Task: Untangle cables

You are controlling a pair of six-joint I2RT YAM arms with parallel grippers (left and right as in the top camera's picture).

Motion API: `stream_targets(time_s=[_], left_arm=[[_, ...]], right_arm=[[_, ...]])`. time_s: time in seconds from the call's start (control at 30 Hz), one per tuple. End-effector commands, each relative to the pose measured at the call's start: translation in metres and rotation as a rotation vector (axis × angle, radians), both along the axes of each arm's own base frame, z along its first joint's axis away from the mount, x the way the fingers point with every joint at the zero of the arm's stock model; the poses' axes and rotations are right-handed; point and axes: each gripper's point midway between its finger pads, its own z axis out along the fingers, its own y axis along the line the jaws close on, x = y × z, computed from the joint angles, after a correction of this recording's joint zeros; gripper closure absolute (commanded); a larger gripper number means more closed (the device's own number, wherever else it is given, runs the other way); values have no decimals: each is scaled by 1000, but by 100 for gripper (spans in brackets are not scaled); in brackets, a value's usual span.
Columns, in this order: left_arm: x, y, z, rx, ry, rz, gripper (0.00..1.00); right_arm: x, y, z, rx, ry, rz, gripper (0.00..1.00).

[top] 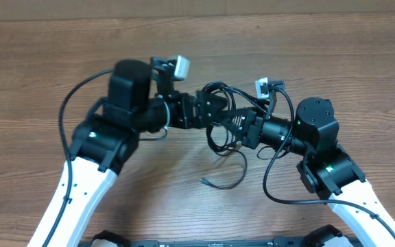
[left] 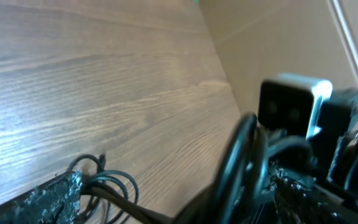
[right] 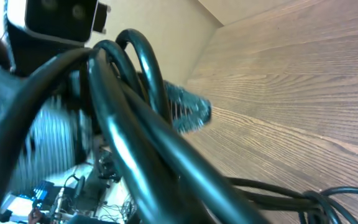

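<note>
Cables: a knot of thin black cables at the middle of the table, bunched in loops between the two arms; one loose end trails over the wood toward the near edge
Left claw: spread wide, a finger on either side of several strands, none of them gripped
Right claw: pressed together inside the bundle, seemingly pinching a strand; its own view is too crowded by near cords to say which
Step in hand: probably a regrip, the right anchoring the knot while the left looks for a fresh hold
How to do it well: pick one strand for the left claw, not the whole handful between its fingers; close on it near the knot, then draw the arms apart slowly toward the table's left and right edges, so the loops slip through instead of cinching; keep the arms' own thicker wires out of the pull
Risk: closing on every strand at once would only drag the tangle as a lump
Surface: flat, matt wood grain; a loose cord should slide on it easily
Room: a plain beige wall along the table's far edge; blurred clutter beyond the table in the right wrist view, too soft to name
</note>
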Motion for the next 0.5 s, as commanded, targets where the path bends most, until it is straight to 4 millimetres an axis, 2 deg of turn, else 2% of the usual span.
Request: stream_targets(time_s=[0.0, 0.03, 0.17, 0.2, 0.47], left_arm=[[-3, 15, 29, -76, -53, -34, 0], [-1, 21, 31, -91, -50, -32, 0], [0, 36, 41, -129, -96, -73, 16], [-2, 36, 42, -119, -134, -103, 22], [-8, 31, 39, -72, -223, -170, 36]], right_arm=[[-2, 2, 12, 3, -51, 17, 96], [-2, 2, 12, 2, -49, 17, 96], [-1, 1, 7, -19, -48, 12, 96], [-1, 1, 7, -19, -50, 13, 96], [1, -1, 3, -30, -38, -5, 96]])
